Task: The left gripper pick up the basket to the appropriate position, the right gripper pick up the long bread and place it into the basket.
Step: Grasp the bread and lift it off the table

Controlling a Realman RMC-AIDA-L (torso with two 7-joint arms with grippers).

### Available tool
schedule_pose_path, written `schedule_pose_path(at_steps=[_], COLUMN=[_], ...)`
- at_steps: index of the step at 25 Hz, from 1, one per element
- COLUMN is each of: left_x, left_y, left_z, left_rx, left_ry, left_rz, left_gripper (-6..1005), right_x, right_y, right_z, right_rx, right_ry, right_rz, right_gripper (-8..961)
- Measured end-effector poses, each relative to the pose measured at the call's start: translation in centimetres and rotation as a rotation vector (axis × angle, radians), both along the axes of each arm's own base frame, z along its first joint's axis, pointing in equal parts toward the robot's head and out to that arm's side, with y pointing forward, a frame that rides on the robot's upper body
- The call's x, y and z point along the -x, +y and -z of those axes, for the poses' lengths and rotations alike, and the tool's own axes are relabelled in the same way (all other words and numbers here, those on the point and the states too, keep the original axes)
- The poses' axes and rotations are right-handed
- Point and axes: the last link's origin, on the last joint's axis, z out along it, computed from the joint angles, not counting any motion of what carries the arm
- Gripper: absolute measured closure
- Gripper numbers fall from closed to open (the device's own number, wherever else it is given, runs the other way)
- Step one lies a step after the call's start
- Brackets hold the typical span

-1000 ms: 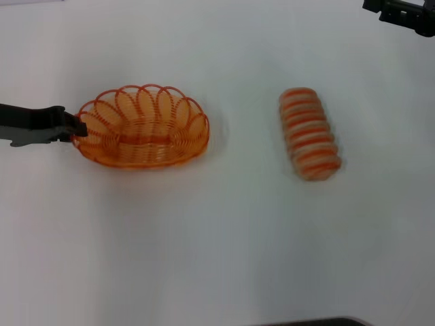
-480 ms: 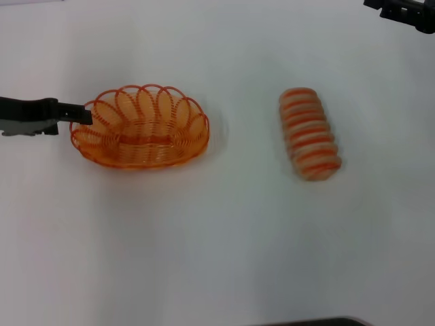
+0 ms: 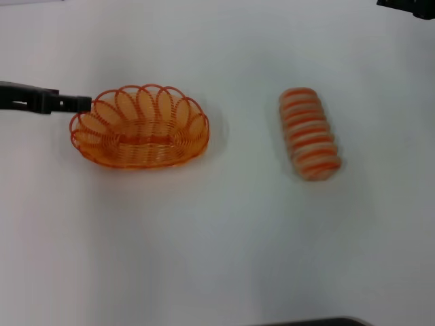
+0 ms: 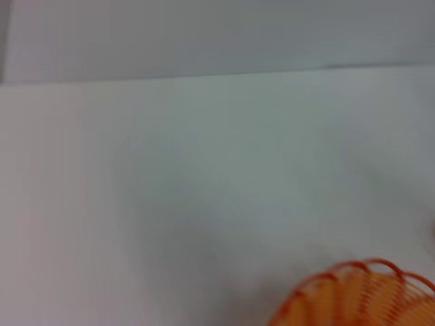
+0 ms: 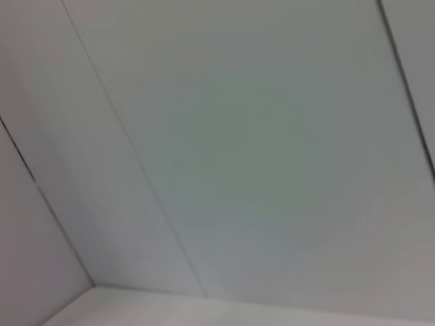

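The orange wire basket [image 3: 139, 126] stands on the white table left of centre; part of its looped rim [image 4: 360, 295] also shows in the left wrist view. My left gripper [image 3: 83, 103] reaches in from the left as a thin black bar, its tip at the basket's far-left rim. The long bread [image 3: 309, 133], pale with orange stripes, lies to the right, well apart from the basket. Only a dark sliver of my right gripper [image 3: 409, 5] shows, at the far right corner and far from the bread.
White table [image 3: 217, 231] spreads all around both things. A dark edge [image 3: 309, 322] shows at the near side. The right wrist view shows only pale wall panels [image 5: 258, 149].
My left gripper has slid from the basket's left end toward its far-left rim. The basket and bread stay put. My right gripper has drawn further out of view.
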Motion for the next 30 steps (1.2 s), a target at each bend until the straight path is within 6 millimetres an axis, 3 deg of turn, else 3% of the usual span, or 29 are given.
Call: schedule_pose_path(at_steps=[5, 6, 14, 15, 19, 30], left_x=[-0.4, -0.4, 1.4, 2.2, 3.3, 4.1], left_y=[-1.4, -2.5, -5.6, -6.7, -8.1, -9.6], left_z=[-0.7, -1.0, -1.6, -2.1, -3.0, -2.1], left_rx=[0.080, 0.115, 0.128, 0.123, 0.112, 0.153], left_ry=[-0.006, -0.024, -0.077, -0.093, -0.107, -0.100], left_rz=[0.207, 0.297, 0.332, 0.333, 0.345, 0.385], left_gripper=[223, 224, 226, 226, 228, 228], right_x=[0.9, 1.1, 1.9, 2.0, 2.3, 5.5], right_y=[1.0, 1.3, 1.3, 1.4, 1.9, 3.8], right_z=[-0.9, -1.2, -1.0, -1.0, -0.6, 2.3], right_rx=[0.139, 0.167, 0.297, 0.310, 0.398, 0.624], right_ry=[-0.001, -0.006, -0.054, -0.058, -0.088, -0.218], right_rz=[0.064, 0.082, 0.095, 0.107, 0.202, 0.479], right_gripper=[8, 8, 9, 9, 9, 8])
